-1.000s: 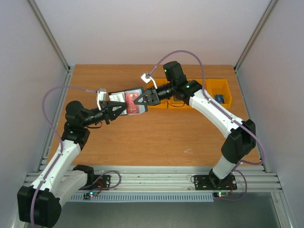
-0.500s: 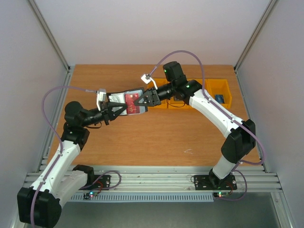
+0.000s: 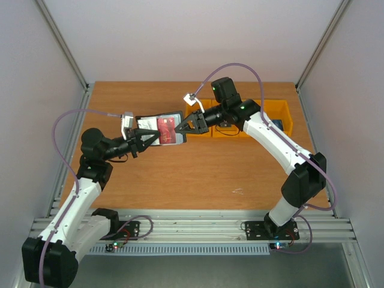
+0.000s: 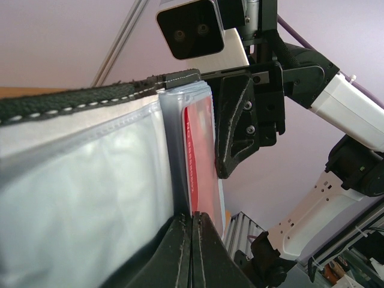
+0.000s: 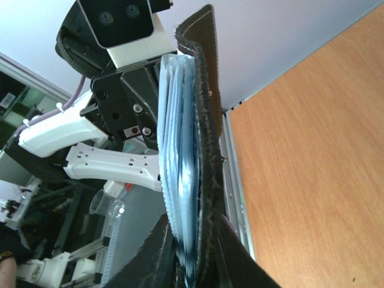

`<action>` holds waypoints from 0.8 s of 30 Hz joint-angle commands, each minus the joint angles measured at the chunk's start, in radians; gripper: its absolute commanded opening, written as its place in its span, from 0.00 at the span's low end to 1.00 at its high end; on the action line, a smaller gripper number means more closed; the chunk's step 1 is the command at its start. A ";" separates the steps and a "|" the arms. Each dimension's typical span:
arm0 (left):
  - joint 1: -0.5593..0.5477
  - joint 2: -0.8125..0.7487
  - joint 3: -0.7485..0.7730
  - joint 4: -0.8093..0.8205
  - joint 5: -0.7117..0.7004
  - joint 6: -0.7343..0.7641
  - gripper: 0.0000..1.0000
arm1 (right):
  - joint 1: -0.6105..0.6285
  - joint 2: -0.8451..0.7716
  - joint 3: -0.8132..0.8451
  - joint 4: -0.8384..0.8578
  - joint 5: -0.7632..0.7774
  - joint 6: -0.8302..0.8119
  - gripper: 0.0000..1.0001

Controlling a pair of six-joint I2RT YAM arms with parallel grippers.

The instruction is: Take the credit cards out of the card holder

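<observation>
Top external view: card holder (image 3: 157,127) held up off the table (image 3: 198,171), spread open between the two arms. Left gripper (image 3: 151,138) has its jaws pressed together on the red card's left edge. Left wrist view confirms this: both fingertips meet with no gap on the red card's edge, and the holder rises straight ahead of them. Right gripper (image 3: 183,127) comes in from the opposite side, tips on the holder's right edge. Right wrist view: the black stitched cover and a stack of blue-tinted sleeves sit between the two fingers, which close against both faces, so it is clamped on the holder. Red card (image 3: 168,129) lies in a sleeve on the upward face, between the two grippers and just off the right gripper's tips. Left wrist view shows the card nearly edge-on, at the left fingertips, with one right finger (image 4: 243,120) just beside it; contact with the right finger cannot be told. Other cards not distinguishable. Yellow bins (image 3: 277,107) lie behind the right gripper, well apart from both.
</observation>
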 commanded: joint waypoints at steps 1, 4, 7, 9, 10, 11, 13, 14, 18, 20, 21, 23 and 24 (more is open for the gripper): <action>0.012 -0.023 -0.009 0.019 -0.014 0.011 0.00 | -0.021 -0.054 -0.003 -0.052 -0.026 -0.025 0.02; 0.015 -0.027 -0.007 -0.004 -0.012 0.019 0.00 | -0.036 -0.062 -0.002 -0.086 -0.021 -0.048 0.01; 0.019 -0.039 -0.005 -0.047 -0.009 0.042 0.00 | -0.061 -0.082 -0.009 -0.124 -0.017 -0.066 0.01; 0.021 -0.047 -0.005 -0.076 -0.011 0.068 0.00 | -0.076 -0.098 -0.013 -0.142 -0.012 -0.078 0.01; 0.021 -0.050 -0.005 -0.089 -0.013 0.074 0.00 | -0.082 -0.104 -0.015 -0.152 -0.011 -0.084 0.01; 0.021 -0.052 -0.004 -0.102 -0.015 0.086 0.00 | -0.088 -0.110 -0.018 -0.162 -0.009 -0.089 0.01; 0.021 -0.055 -0.003 -0.125 -0.022 0.102 0.00 | -0.098 -0.120 -0.024 -0.176 -0.006 -0.097 0.01; 0.021 -0.056 -0.003 -0.134 -0.024 0.110 0.00 | -0.100 -0.125 -0.028 -0.182 -0.004 -0.101 0.01; 0.021 -0.059 0.001 -0.151 -0.024 0.122 0.00 | -0.102 -0.142 -0.040 -0.195 -0.004 -0.108 0.01; 0.021 -0.061 0.005 -0.158 -0.024 0.123 0.00 | -0.102 -0.147 -0.042 -0.206 -0.004 -0.114 0.01; 0.021 -0.062 0.005 -0.159 -0.022 0.123 0.00 | -0.102 -0.150 -0.042 -0.210 -0.002 -0.119 0.01; 0.021 -0.066 0.008 -0.174 -0.024 0.129 0.00 | -0.103 -0.154 -0.045 -0.218 0.007 -0.124 0.01; 0.021 -0.070 0.011 -0.195 -0.040 0.142 0.00 | -0.105 -0.154 -0.048 -0.220 0.012 -0.124 0.01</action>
